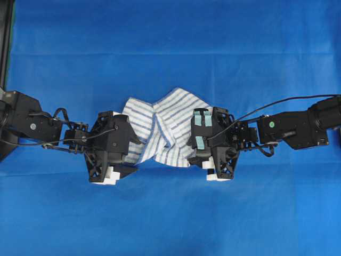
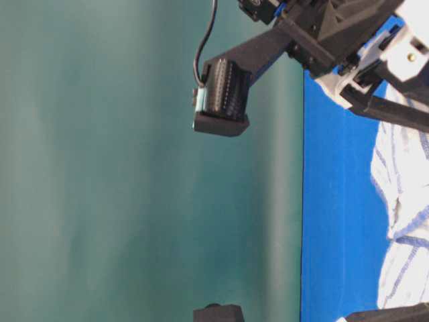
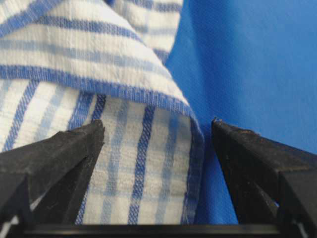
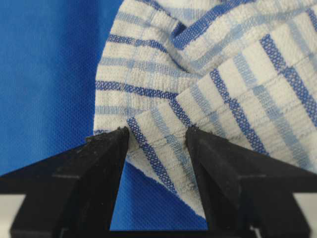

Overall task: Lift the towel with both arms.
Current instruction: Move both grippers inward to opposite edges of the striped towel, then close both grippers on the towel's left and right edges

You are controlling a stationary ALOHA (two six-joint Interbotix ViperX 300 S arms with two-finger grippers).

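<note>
Left claw (image 3: 157,136) fingers fill my left wrist view, spread wide, a towel (image 3: 124,148) edge lying between them, nothing gripped. Right claw (image 4: 157,135) also spread, a folded towel corner poking between its tips, one tip touching the cloth; can't tell if it pinches. Overhead, I see the towel (image 1: 165,133) bunched on the blue surface (image 1: 170,48), claws at its left and right ends.
</note>
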